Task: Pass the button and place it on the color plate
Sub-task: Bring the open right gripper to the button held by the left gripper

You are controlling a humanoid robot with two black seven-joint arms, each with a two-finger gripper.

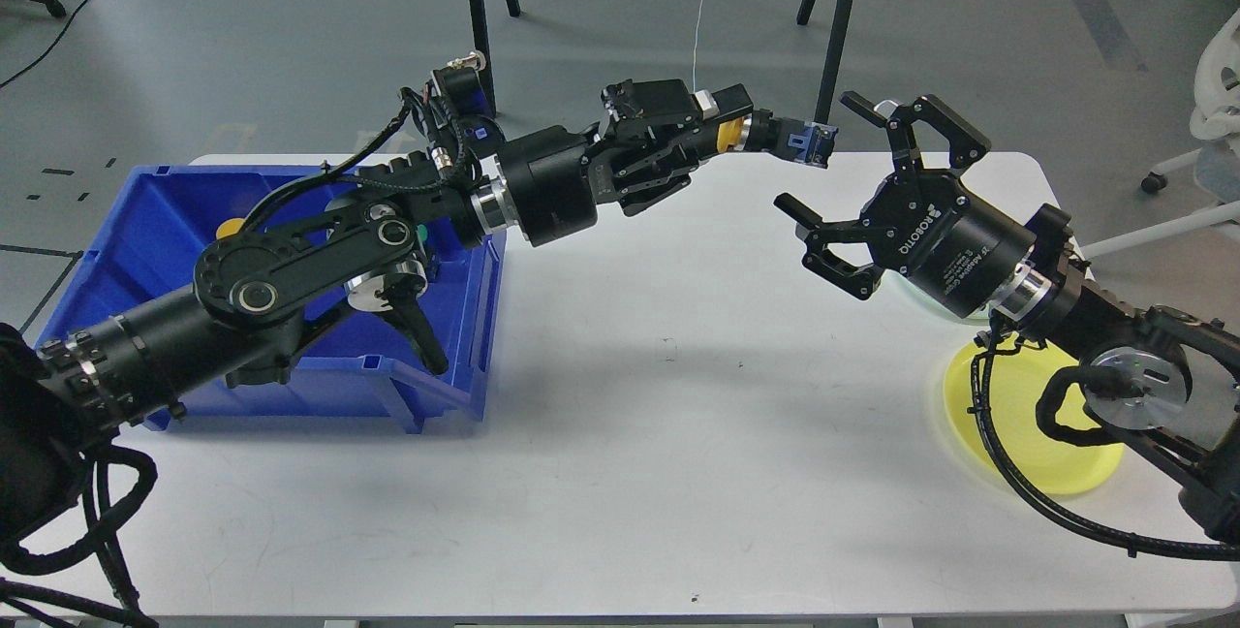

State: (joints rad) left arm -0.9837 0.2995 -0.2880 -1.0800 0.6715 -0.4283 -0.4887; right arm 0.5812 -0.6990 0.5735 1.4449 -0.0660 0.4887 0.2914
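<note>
My left gripper (715, 124) reaches out over the table's far middle and is shut on a push button (775, 136) with a yellow head, black body and blue end. The button sticks out to the right, above the table. My right gripper (823, 158) is open, its jaws spread wide, facing the button's blue end a short gap to its right. A yellow plate (1041, 434) lies on the table at the right, partly hidden under my right arm. A pale plate (920, 303) peeks out behind the right gripper's body.
A blue bin (455, 337) stands at the left under my left arm, with a yellow piece (230, 228) and a green piece (423, 235) showing inside. The white table (678, 434) spans the view. Black stand legs (835, 37) rise behind its far edge.
</note>
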